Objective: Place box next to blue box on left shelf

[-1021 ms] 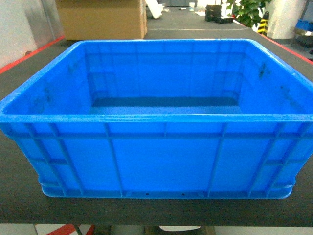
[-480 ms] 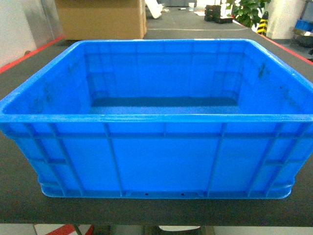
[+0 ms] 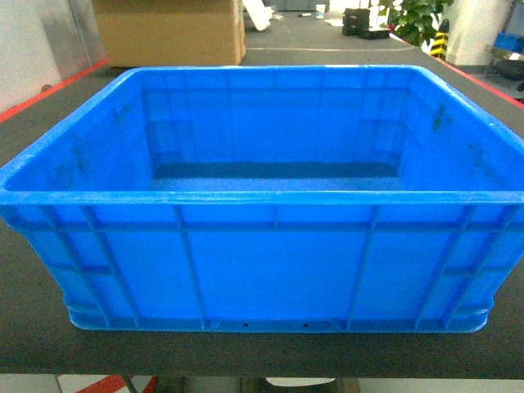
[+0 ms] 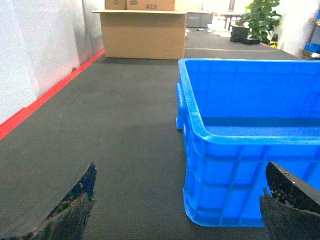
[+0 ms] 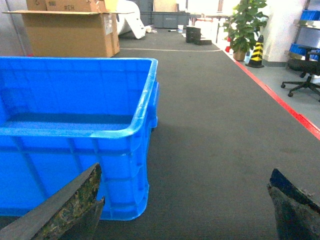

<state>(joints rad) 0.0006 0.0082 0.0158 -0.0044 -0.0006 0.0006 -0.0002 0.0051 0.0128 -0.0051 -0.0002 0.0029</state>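
- Head view: large bright blue open-topped ribbed plastic crate sits on dark grey mat; no grippers visible.
- Left wrist view: left gripper jaws spread wide, holding nothing; crate's left corner lies between them, ahead, nearer the right jaw.
- Right wrist view: right gripper jaws wide apart, empty; crate's right corner ahead of the left jaw; brown cardboard box far behind.

- The crate fills my head view; its floor lies mostly behind the near wall.
- Each wrist view shows my tool fingertips but cuts off the crate's far side.
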